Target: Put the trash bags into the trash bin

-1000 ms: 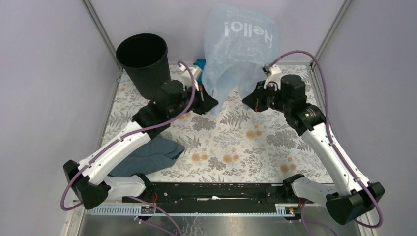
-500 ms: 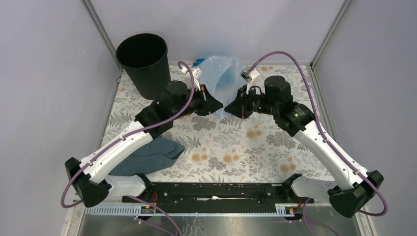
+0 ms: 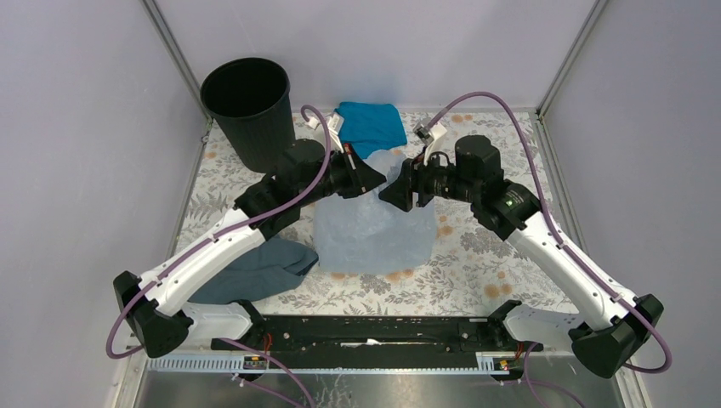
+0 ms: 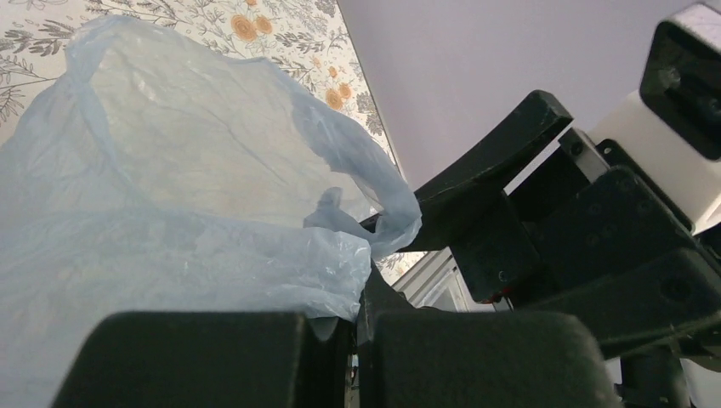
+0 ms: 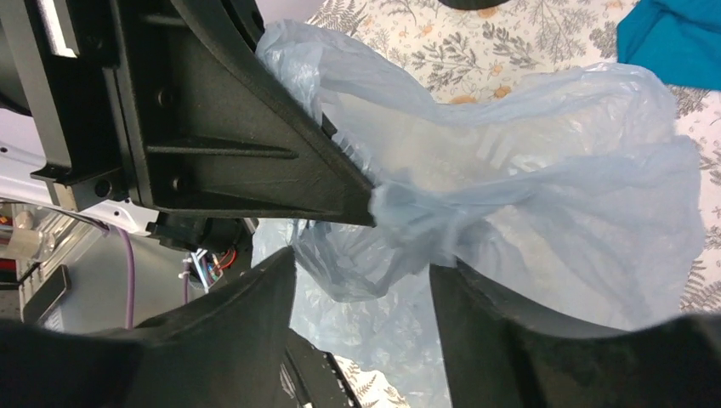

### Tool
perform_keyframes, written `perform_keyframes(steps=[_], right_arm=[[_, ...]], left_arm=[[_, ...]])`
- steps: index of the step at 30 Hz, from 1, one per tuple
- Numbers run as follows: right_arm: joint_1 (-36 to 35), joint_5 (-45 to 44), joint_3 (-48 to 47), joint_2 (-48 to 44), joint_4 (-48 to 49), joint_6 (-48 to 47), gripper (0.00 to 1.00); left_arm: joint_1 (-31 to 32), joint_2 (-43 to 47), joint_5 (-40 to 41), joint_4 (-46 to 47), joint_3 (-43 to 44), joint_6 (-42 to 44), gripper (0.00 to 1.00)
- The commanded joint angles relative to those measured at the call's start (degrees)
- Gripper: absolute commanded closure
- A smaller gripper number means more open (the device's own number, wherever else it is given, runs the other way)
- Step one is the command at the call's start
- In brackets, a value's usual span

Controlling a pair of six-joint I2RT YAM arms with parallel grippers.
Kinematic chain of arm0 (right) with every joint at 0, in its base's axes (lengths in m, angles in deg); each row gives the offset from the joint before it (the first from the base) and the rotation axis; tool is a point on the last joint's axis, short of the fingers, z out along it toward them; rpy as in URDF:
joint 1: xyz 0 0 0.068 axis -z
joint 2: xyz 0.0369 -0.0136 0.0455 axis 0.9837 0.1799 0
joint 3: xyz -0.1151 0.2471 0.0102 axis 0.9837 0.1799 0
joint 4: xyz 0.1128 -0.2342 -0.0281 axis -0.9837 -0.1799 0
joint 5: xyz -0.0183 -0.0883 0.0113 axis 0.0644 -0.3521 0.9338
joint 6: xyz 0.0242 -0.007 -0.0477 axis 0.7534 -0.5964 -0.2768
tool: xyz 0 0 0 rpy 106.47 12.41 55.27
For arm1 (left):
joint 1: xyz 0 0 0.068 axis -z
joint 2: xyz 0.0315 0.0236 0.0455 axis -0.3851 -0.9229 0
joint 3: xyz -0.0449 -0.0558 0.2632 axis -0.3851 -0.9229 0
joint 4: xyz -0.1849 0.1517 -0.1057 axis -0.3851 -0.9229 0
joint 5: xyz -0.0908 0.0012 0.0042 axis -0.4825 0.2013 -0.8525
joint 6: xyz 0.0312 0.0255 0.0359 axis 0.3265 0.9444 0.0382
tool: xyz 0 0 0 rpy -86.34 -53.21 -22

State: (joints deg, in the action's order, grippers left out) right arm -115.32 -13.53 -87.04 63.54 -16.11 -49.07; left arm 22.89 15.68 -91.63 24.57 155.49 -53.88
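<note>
The pale blue, filmy trash bag (image 3: pixel 370 234) droops onto the flowered table mid-scene, its top edge pinched in my left gripper (image 3: pixel 372 177), which is shut on it. In the left wrist view the film (image 4: pixel 170 212) runs into the closed gap of the left gripper (image 4: pixel 355 327). My right gripper (image 3: pixel 394 194) faces it closely, jaws open. In the right wrist view a bunched fold of the bag (image 5: pixel 527 170) hangs between the spread fingers of the right gripper (image 5: pixel 361 272) without being clamped. The black trash bin (image 3: pixel 255 136) stands upright at the back left, apart from the bag.
A teal cloth (image 3: pixel 370 123) lies at the back behind the grippers. A dark slate-grey cloth (image 3: pixel 255 268) lies under the left arm at the front left. Grey walls and metal posts close in the table on three sides.
The bag, held high and spread between both grippers a second ago, has come down and slumped onto the table. Both grippers moved together; the right one opened and let go.
</note>
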Motion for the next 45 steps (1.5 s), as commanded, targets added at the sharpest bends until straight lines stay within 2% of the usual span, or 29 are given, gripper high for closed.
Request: perform_keyframes(steps=[1,4,9,14,18,22,24,28,36,39,42,45], right_arm=[[-1.74,-2.28,0.05,0.16,1.51,-0.89,0.30],[-3.24,-6.11,-0.51,0.07,0.12,-1.94,0.19],[-4.71,-13.76,-0.42,-0.55,-0.46,-3.30,0.10],[-4.93,-19.91,-0.82,-1.93,-1.78,-5.37,0.08],[-4.92,-23.42,-1.97,-6.72,-3.03,-2.94,0.03],[-4.73,-45.66,2.07,-11.41,-4.90,2.53,0.04],[-3.09,-51.06,2.94,-11.51,-6.35,6.32,0.08],[4.15,-39.18,1.06,-6.36,-3.68,7.23,0.01],[13.00,-6.76,-1.49,9.33,14.90,-11.02,0.00],[15.85,5.44,-3.36,15.12,16.48,-16.23,0.00],[16.17,12.84,-2.61,18.14,22.22,-19.72,0.00],[16.09,14.83,-2.14,21.05,25.63,-20.07,0.00]], left_arm=[[-0.16,-1.18,0.21,3.71,1.54,-2.22,1.00],[-0.12,-1.66,0.13,3.72,1.60,-2.86,1.00],[-0.14,-2.21,-0.08,3.40,2.23,-2.65,1.00],[-0.23,-1.92,-0.16,2.87,2.39,-1.52,1.00],[-1.78,-1.11,0.76,-0.83,2.85,0.86,1.00],[-4.45,0.59,-1.14,-1.47,-0.27,0.70,1.00],[-4.94,1.77,-1.71,-0.82,-1.74,0.17,1.00],[-5.22,2.09,-4.65,0.50,-3.14,-0.53,1.00],[-5.21,1.94,-6.82,1.89,-3.31,-1.00,1.00],[-5.22,2.27,-6.87,1.39,-3.41,-0.44,1.00],[-5.33,2.23,-7.15,0.49,-3.16,0.26,1.00],[-5.29,2.15,-7.71,0.29,-3.04,0.52,1.00]])
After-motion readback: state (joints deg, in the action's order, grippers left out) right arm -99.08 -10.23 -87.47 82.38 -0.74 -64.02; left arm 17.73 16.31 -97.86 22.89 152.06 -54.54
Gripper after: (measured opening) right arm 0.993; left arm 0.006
